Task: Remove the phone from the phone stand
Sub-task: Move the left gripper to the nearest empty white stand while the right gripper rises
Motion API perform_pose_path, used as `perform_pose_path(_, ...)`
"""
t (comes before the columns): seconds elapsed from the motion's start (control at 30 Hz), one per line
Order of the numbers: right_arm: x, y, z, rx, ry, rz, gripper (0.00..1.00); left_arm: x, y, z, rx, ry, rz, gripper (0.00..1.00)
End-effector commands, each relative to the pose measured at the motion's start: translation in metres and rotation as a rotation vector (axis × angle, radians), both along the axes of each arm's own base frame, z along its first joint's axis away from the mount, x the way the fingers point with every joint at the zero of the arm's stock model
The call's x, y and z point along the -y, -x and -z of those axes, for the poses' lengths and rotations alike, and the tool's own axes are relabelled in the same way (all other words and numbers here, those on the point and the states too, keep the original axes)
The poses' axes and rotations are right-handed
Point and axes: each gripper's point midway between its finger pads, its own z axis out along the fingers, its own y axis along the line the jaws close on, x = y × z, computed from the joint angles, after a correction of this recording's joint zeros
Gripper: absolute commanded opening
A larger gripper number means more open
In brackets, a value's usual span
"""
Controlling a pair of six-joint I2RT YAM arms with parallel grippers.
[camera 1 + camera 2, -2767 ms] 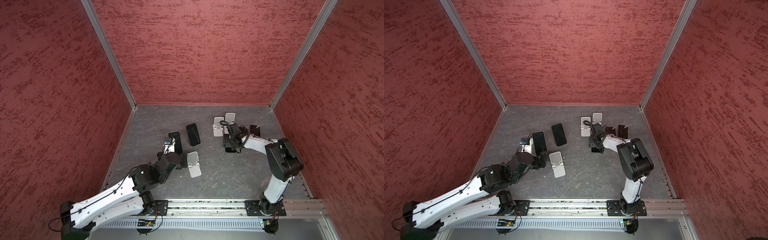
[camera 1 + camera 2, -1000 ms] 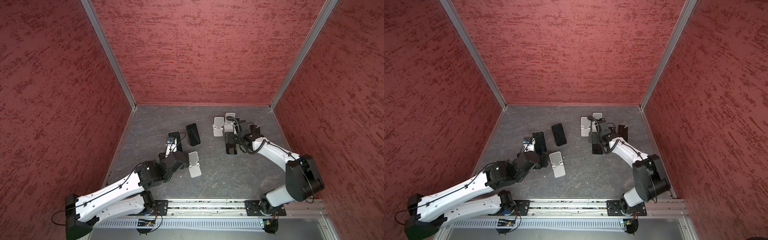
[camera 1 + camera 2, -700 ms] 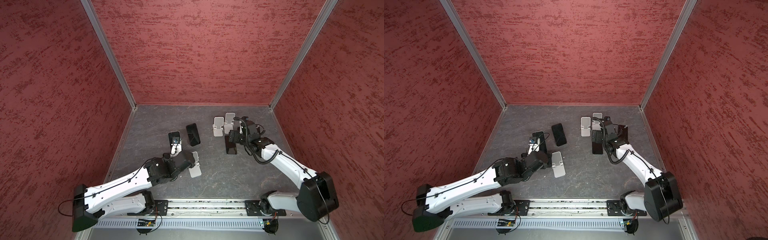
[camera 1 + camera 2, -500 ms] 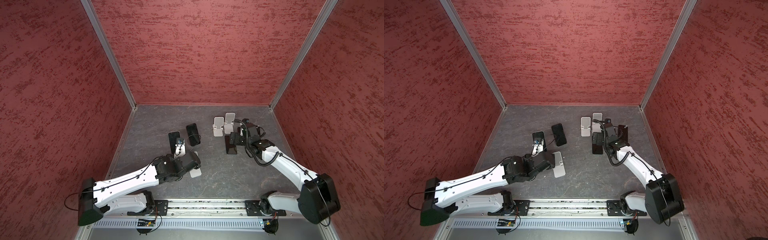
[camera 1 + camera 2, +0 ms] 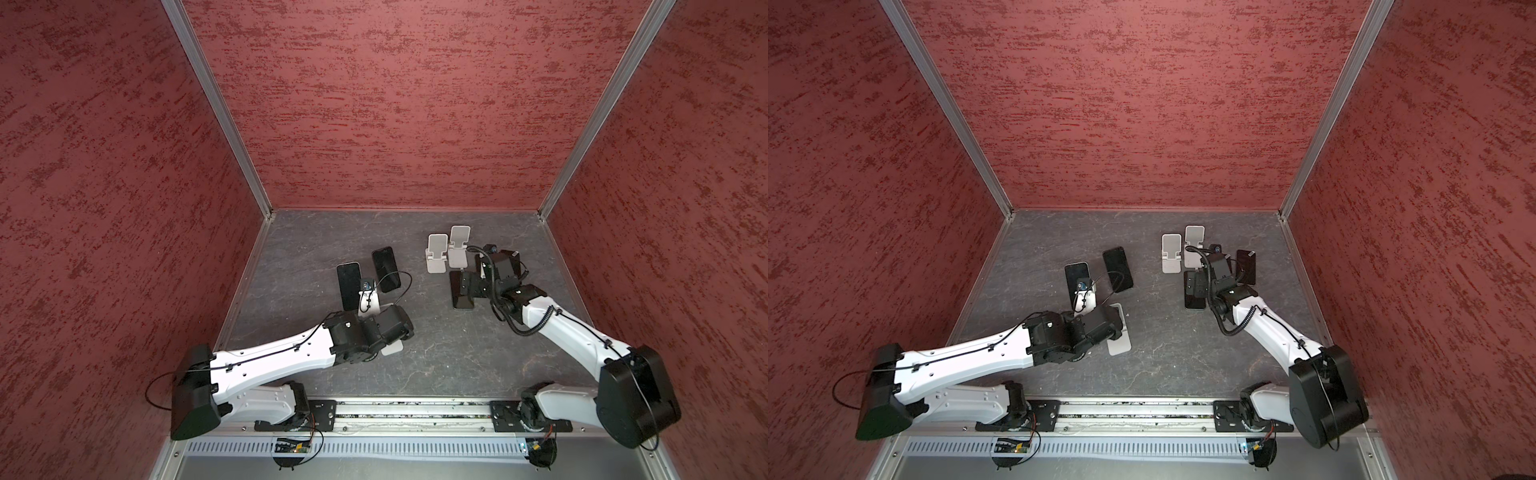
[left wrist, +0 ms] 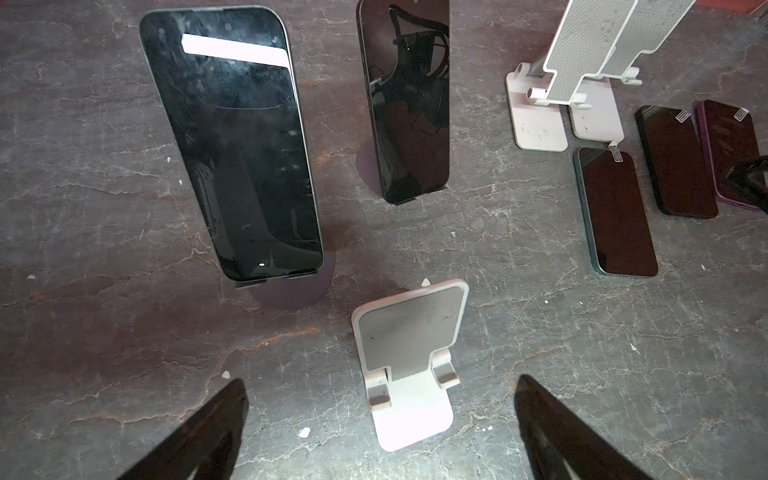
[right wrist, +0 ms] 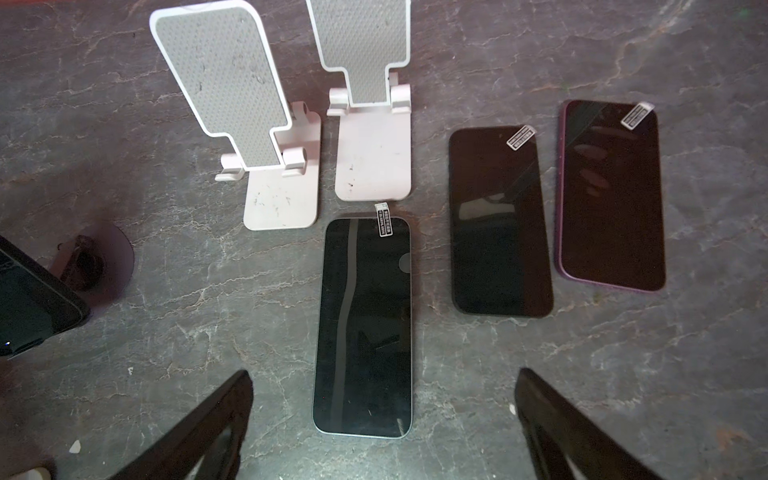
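Two dark phones lean upright on purple round-based phone stands left of centre: a larger phone [image 6: 232,141] [image 5: 348,282] and a narrower phone [image 6: 409,104] [image 5: 385,268]. My left gripper [image 6: 380,397] is open and empty, its fingers either side of an empty white phone stand [image 6: 409,361], short of both phones. On the right, my right gripper [image 7: 384,376] is open and empty above the near end of a flat-lying phone [image 7: 363,324] [image 5: 461,299].
Two empty white stands [image 5: 437,253] [image 5: 458,245] stand side by side at the back right. Two more phones [image 7: 498,220] [image 7: 611,195] lie flat to the right of them. Red walls close in the grey floor [image 5: 436,353] on three sides.
My left wrist has swung right, over the lone white stand. The right arm's elbow has swung out to the right and its gripper has pulled back slightly. Both grippers stay open.
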Motion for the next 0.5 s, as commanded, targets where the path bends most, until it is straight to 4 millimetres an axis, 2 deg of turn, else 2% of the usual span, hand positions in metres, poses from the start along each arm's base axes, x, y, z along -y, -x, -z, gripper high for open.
perform_pose_path(0.0, 0.004, -0.004, -0.006, 0.038, 0.006, 0.007, 0.99, 0.009, -0.005, -0.005, 0.002, 0.049, -0.027, 1.0)
perform_pose_path(0.47, 0.0, -0.001, -0.002, 0.038, -0.023, -0.015, 0.99, 0.023, -0.024, 0.018, -0.07, 0.057, -0.059, 0.99)
